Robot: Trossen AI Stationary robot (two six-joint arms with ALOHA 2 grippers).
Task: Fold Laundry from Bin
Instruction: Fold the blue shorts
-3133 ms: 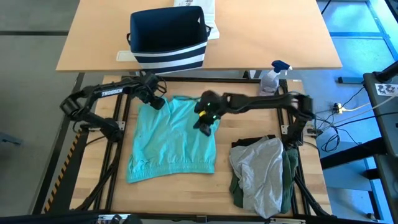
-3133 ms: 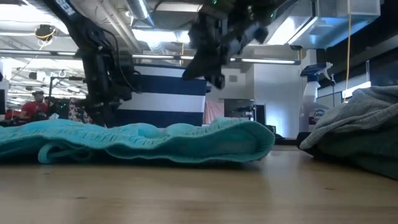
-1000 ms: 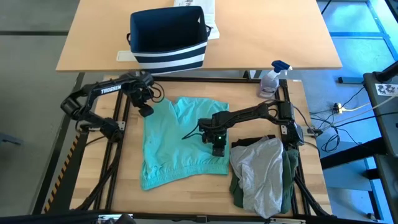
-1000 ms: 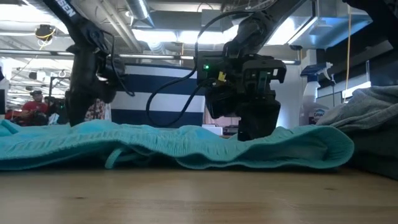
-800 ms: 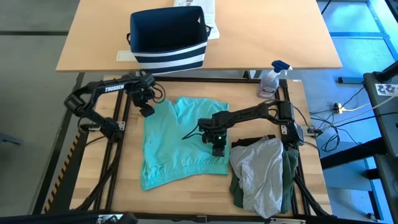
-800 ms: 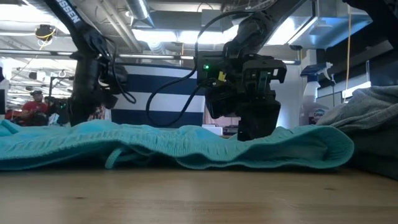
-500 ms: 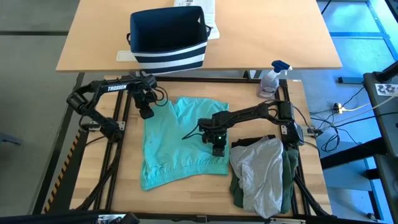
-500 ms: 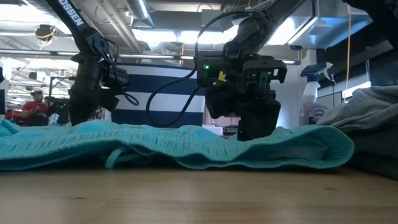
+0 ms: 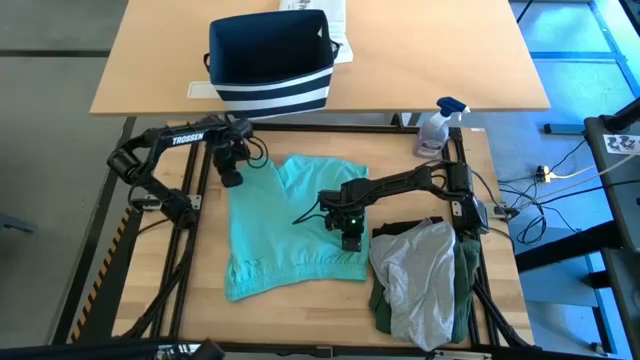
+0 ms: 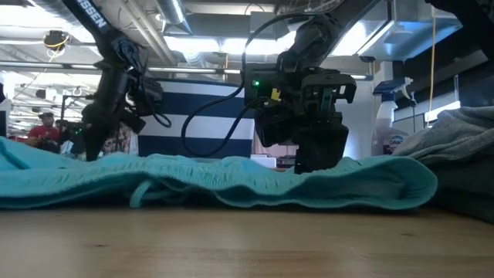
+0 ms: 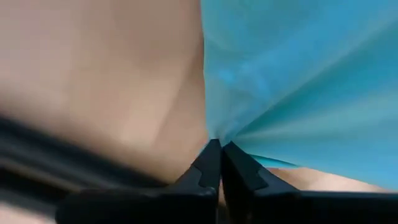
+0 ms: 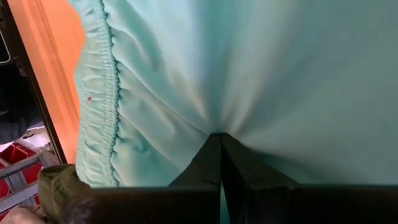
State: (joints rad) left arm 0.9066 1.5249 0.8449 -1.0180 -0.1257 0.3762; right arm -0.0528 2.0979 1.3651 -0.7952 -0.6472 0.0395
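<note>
teal garment flat on table; left gripper pinches corner, right gripper pinches edge.

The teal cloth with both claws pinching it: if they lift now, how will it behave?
The teal cloth will probably sag between the left claw and right claw, since it already lies in soft ripples. It looks thin and light. The cloth puckers at each pinch, so it may stretch rather than slip.

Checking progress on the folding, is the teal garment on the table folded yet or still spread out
Spread out, not folded: the teal garment lies flat in one layer, pinched at two edges by the left gripper and right gripper.
</note>
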